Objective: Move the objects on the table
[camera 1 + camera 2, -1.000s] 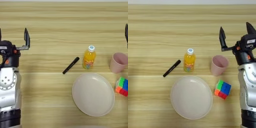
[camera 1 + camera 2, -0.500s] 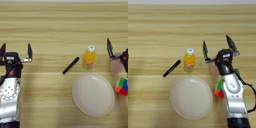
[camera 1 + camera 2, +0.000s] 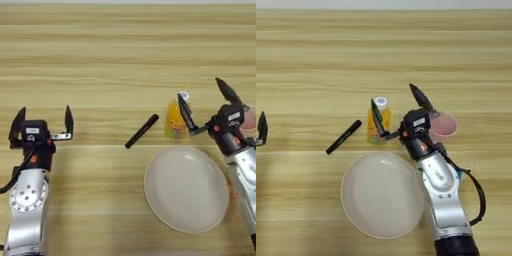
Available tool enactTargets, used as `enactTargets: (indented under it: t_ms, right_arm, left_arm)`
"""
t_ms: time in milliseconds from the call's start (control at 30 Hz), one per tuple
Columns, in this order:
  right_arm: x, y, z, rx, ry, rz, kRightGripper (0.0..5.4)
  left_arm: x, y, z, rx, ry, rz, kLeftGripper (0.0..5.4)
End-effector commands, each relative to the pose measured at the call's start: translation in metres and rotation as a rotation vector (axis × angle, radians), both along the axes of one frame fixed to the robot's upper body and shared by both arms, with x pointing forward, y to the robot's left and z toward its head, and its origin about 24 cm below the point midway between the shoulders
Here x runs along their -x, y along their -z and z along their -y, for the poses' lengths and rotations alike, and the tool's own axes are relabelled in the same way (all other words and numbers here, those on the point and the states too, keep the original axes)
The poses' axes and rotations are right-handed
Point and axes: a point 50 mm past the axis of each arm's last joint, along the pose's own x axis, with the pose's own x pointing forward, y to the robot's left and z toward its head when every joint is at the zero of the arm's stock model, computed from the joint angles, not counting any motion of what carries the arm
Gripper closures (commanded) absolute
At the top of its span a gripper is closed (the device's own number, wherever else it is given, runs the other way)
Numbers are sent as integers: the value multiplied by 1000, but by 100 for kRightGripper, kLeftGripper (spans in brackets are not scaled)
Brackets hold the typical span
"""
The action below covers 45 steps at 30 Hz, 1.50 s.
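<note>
- We see the right jaws (image 3: 398, 112) spread wide above the surface (image 3: 316, 55), holding nothing.
- One black finger (image 3: 377, 119) stands just in front of the orange-juice bottle (image 3: 384, 116); the other finger points up over the pale pink cup (image 3: 443, 125). The bottle lies at the left edge of the gap, not fully between the fingers.
- The black pen (image 3: 344, 136) lies tilted to the left of the bottle, apart from it.
- The beige plate (image 3: 376, 195) lies below the bottle, partly under the right arm.
- The left jaws (image 3: 42, 122) are also wide open and hold nothing, far to the left, well apart from all objects.
</note>
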Motion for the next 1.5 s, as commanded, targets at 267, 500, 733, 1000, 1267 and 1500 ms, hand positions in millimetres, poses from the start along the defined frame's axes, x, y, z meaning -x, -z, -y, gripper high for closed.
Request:
enactTargets:
  t_ms: [267,500,733,1000,1267,1500]
  right_arm:
    - [-29,22,-25,9,2,-174,3]
    - [-44,29,-32,2,34,-239,3]
    - [-53,36,-31,34,65,-278,3]
    - [-61,40,-31,30,77,-303,18]
    - [-62,40,-27,27,86,-299,90]
    - [-65,41,-23,30,95,-319,170]
  left_arm:
    - [4,1,0,7,1,-1,0]
    - [4,-3,3,16,21,17,0]
    - [4,-1,6,26,27,11,0]
    - [2,8,13,44,45,-13,0]
    - [2,21,14,57,48,-51,0]
    - [1,26,13,68,48,-60,0]
